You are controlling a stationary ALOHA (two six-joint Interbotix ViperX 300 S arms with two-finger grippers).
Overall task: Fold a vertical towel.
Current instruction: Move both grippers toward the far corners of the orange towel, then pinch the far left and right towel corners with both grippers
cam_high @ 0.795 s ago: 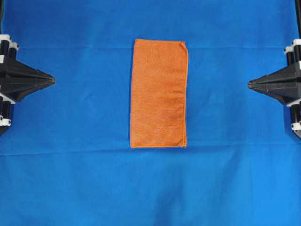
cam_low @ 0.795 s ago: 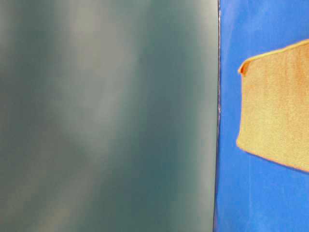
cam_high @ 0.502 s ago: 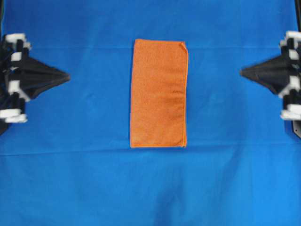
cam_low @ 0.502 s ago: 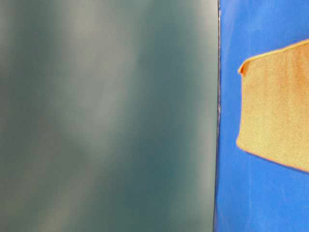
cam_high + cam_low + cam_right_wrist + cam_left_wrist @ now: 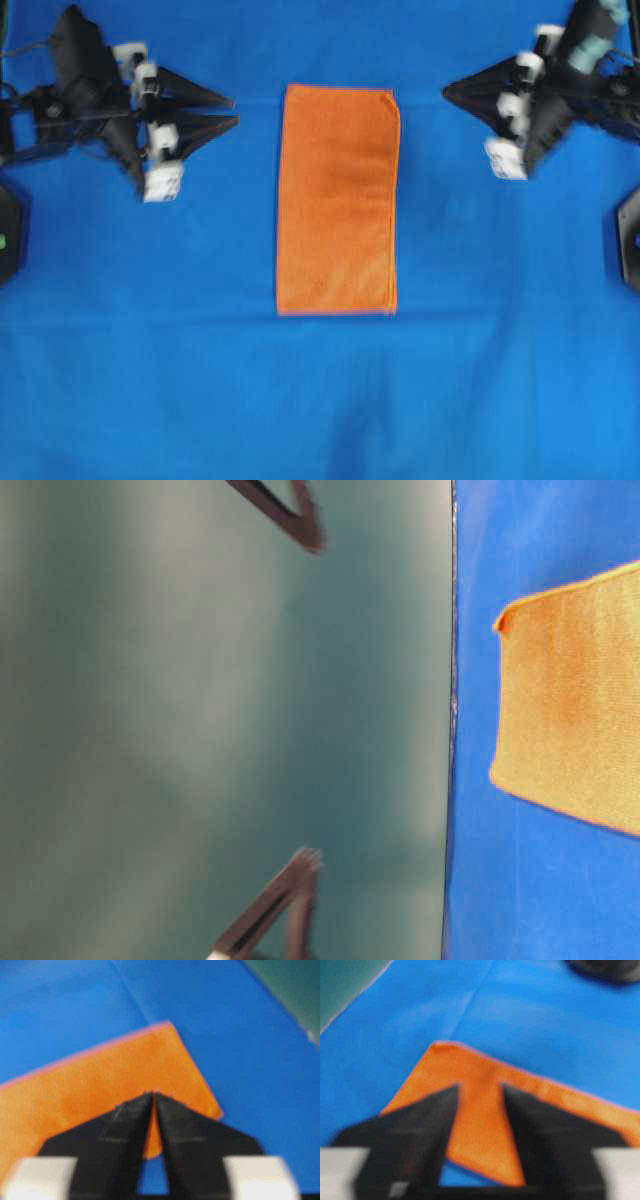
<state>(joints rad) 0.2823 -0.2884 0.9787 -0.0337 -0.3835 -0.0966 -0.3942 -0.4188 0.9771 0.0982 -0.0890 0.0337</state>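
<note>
Approach phase: left gripper, fingers apart, and right gripper, fingertips together, should each pinch a top-of-frame corner of the towel.

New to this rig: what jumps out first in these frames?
The orange towel, a long flat rectangle lying lengthwise mid-scene on the blue cloth. Flanking its far end, apart from it, are two black arms: the left gripper with jaws visibly parted, and the right gripper with jaws nearly together at the tips. Neither holds anything.
</note>
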